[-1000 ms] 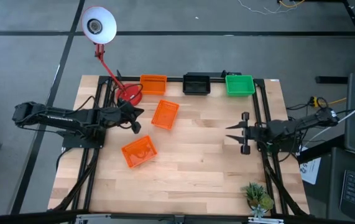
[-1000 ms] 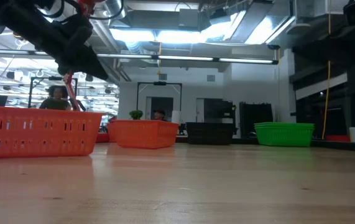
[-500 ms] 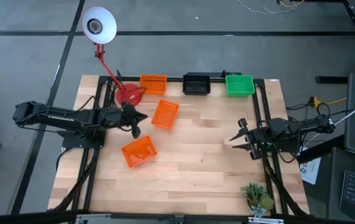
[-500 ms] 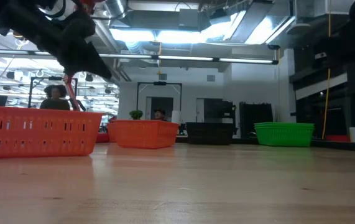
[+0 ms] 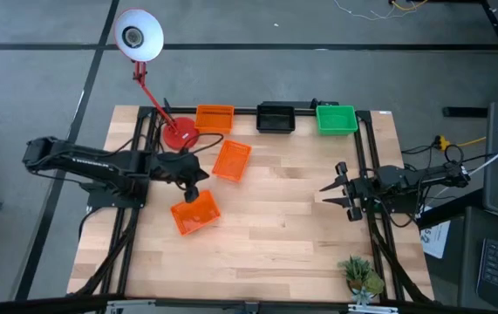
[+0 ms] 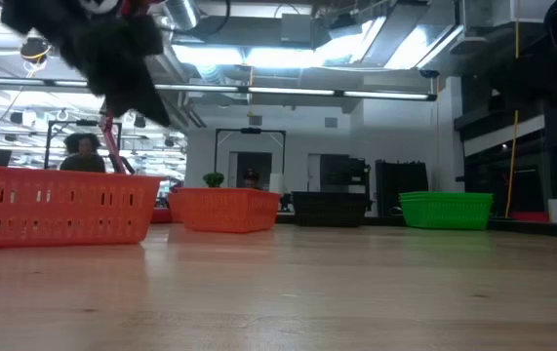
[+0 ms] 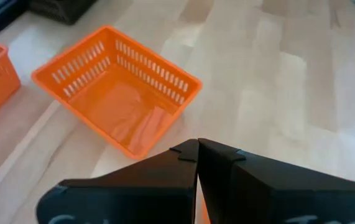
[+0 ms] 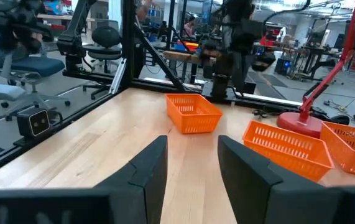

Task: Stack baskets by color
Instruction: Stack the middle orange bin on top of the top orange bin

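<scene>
- A wooden worktop [image 5: 266, 227] seen from above, with a dark robot arm at each side.
- The left pincer [image 5: 193, 181], fingers pressed together and holding nothing, hovers between two loose orange baskets.
- One loose orange basket [image 5: 195, 213] lies near and left of centre; the other [image 5: 231, 160] lies tilted just beyond it.
- Along the far edge sit, left to right, an orange basket [image 5: 214, 118], a black basket [image 5: 276, 117] and a green basket [image 5: 336, 119].
- The right pincer [image 5: 339, 189], fingers spread and empty, waits at the right edge.
- A red-based lamp [image 5: 179, 133] stands at the far left corner.
</scene>
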`<state>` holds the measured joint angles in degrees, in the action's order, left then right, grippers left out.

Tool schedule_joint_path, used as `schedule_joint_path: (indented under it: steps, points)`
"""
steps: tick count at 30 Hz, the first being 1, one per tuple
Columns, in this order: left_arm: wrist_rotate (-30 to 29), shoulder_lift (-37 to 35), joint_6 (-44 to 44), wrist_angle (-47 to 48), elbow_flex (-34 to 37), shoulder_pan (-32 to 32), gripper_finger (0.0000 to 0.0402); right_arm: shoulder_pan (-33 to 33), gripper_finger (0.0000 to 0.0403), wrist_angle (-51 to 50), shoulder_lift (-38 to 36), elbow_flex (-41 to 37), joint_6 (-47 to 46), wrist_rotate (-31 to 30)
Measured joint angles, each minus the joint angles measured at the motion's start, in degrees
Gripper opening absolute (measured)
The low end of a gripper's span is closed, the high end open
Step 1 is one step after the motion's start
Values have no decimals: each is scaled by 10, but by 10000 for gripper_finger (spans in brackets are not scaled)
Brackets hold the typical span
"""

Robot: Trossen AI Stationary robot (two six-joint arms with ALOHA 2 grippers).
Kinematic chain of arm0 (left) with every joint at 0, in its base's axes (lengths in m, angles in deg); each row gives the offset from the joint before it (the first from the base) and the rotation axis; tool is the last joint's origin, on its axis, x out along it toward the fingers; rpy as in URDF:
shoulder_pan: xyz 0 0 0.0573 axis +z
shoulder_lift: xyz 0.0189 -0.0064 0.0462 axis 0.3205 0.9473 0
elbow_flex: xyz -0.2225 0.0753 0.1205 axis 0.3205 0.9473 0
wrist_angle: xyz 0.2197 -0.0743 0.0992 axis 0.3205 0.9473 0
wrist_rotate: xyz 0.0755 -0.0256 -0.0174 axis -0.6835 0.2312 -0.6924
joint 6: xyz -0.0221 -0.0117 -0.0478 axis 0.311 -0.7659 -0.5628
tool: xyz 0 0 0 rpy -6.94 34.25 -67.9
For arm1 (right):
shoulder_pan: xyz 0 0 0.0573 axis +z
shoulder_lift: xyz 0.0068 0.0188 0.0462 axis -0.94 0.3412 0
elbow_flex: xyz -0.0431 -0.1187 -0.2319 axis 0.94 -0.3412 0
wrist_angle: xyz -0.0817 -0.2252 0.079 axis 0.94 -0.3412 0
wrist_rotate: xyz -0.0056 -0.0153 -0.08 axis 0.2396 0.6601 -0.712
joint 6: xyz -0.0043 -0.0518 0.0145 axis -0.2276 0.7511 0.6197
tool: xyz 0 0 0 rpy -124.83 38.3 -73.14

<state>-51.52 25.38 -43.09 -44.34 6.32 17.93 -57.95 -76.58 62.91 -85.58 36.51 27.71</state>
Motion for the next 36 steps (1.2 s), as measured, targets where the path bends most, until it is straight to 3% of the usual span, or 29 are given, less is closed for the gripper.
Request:
schedule_joint_path:
  steps: [8,12,15,18,23,28,36]
  points:
    - [31,47,-72,210,-160,-40,25,0,143,0,0,0,1,0]
    - [30,68,-82,225,-182,-60,65,0,143,0,0,0,1,0]
    - [-2,84,-80,224,-183,-54,93,0,143,0,0,0,1,0]
    - [-50,114,-83,211,-183,-18,104,0,143,0,0,0,1,0]
    - [-14,179,-125,194,-200,86,102,0,143,0,0,0,1,0]
    - [-9,251,-107,198,-254,172,101,0,143,0,0,0,1,-1]
    - [37,364,-96,197,-329,234,101,0,143,0,0,0,1,-1]
